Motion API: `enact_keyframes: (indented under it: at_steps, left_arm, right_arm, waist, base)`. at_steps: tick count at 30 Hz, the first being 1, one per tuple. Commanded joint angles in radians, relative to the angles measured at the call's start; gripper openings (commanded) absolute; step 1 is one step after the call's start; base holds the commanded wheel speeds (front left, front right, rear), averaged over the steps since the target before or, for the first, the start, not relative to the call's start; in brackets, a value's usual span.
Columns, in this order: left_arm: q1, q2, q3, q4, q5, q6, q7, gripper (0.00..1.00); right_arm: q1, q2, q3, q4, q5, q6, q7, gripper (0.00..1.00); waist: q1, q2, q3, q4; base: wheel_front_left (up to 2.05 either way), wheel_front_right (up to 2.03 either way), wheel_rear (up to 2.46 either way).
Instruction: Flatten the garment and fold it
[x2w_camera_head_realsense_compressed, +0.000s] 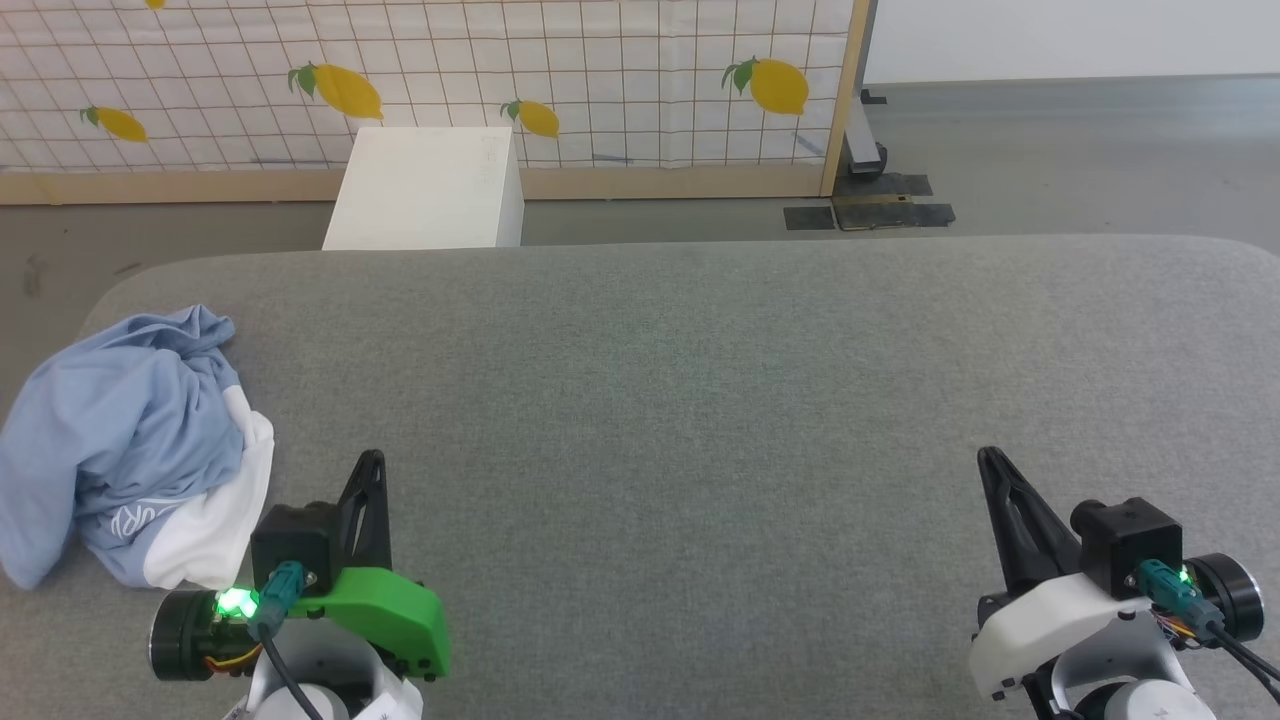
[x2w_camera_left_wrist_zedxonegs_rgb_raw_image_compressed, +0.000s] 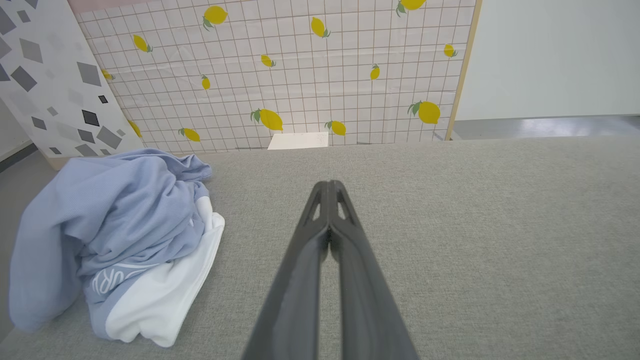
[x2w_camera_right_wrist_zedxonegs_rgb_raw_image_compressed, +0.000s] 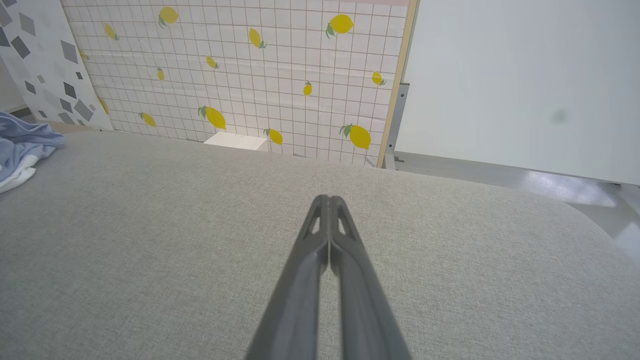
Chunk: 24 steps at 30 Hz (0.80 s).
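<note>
The garment (x2w_camera_head_realsense_compressed: 120, 430), a light blue T-shirt with a white panel and white lettering, lies crumpled in a heap at the left end of the grey table (x2w_camera_head_realsense_compressed: 680, 400). It hangs partly over the left edge. The left wrist view has the garment (x2w_camera_left_wrist_zedxonegs_rgb_raw_image_compressed: 115, 235) left of the fingers. My left gripper (x2w_camera_head_realsense_compressed: 372, 462) is shut and holds nothing, just right of the heap, its tips (x2w_camera_left_wrist_zedxonegs_rgb_raw_image_compressed: 330, 186) pressed together. My right gripper (x2w_camera_head_realsense_compressed: 990, 458) is shut too, far to the right over bare table (x2w_camera_right_wrist_zedxonegs_rgb_raw_image_compressed: 150, 240), tips (x2w_camera_right_wrist_zedxonegs_rgb_raw_image_compressed: 329, 200) touching. A corner of the garment (x2w_camera_right_wrist_zedxonegs_rgb_raw_image_compressed: 22, 145) shows at the right wrist view's left edge.
A white box (x2w_camera_head_realsense_compressed: 425, 188) stands on the floor behind the table's far edge. Behind it runs a lemon-print grid screen (x2w_camera_head_realsense_compressed: 450, 80) with a wooden frame. Grey floor and a metal stand foot (x2w_camera_head_realsense_compressed: 865, 155) lie at the back right.
</note>
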Motion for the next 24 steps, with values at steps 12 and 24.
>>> enact_keyframes:
  at_steps: [12,24]
  left_arm:
    - [0.015,-0.004,0.003,-0.003,0.013,0.006,0.001,0.0]
    - [0.015,-0.004,0.003,-0.003,0.013,0.006,0.001,0.0]
  right_arm:
    - [-0.018,0.002,0.001,-0.005,-0.003,-0.002,0.0,0.0]
    - [-0.018,0.002,0.001,-0.005,-0.003,-0.002,0.0,0.0]
  waist:
    - [0.0,0.0,0.0,0.0]
    - [0.0,0.0,0.0,0.0]
  base:
    - [0.0,0.0,0.0]
    - [0.0,0.0,0.0]
